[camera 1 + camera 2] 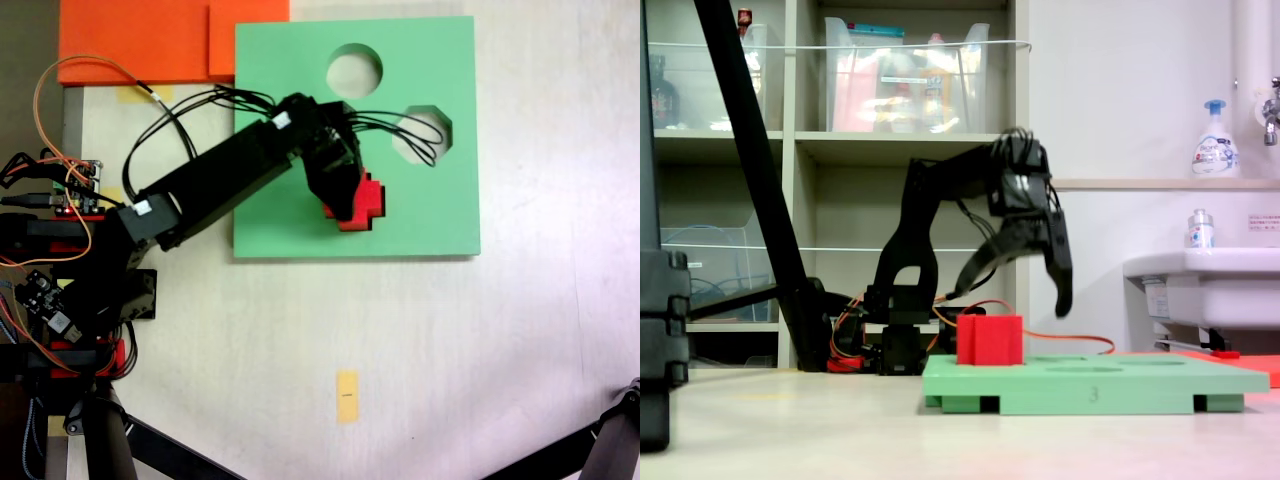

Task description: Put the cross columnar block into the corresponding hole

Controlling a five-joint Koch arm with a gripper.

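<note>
One cross columnar block (372, 205) is in sight, bright red, sitting at the centre of the top-down fixed view on the lower middle part of the green foam board (280, 215). Its stepped plus outline shows to the right of and below the gripper, which covers its left part. In the side-on fixed view the block (990, 340) stands upright, its lower end at the board's (1090, 385) top surface and most of its height rising above it, at centre frame. It stands where the corresponding hole would lie, so the cutout itself is only partly in view; how deep it sits in the hole cannot be told.

One gripper (1015, 272) hangs just above the block in the side-on view, apart from it. Its two fingers are spread wide: one curved finger (985, 262) reaches down-left, the other (1060, 270) points down to the right of the block, its tip clear of the board. Nothing is between them. From above the gripper (340, 190) overlaps the block's left edge.

Two other cutouts show on the board in the top-down view: one round hole (354, 70) near the top and one octagonal hole (425, 128) at the upper right, crossed by black cables.

Two orange foam sheets (150, 40) lie overlapped at the upper left. One small yellow tape strip (347, 395) sits on the table at lower centre.
</note>
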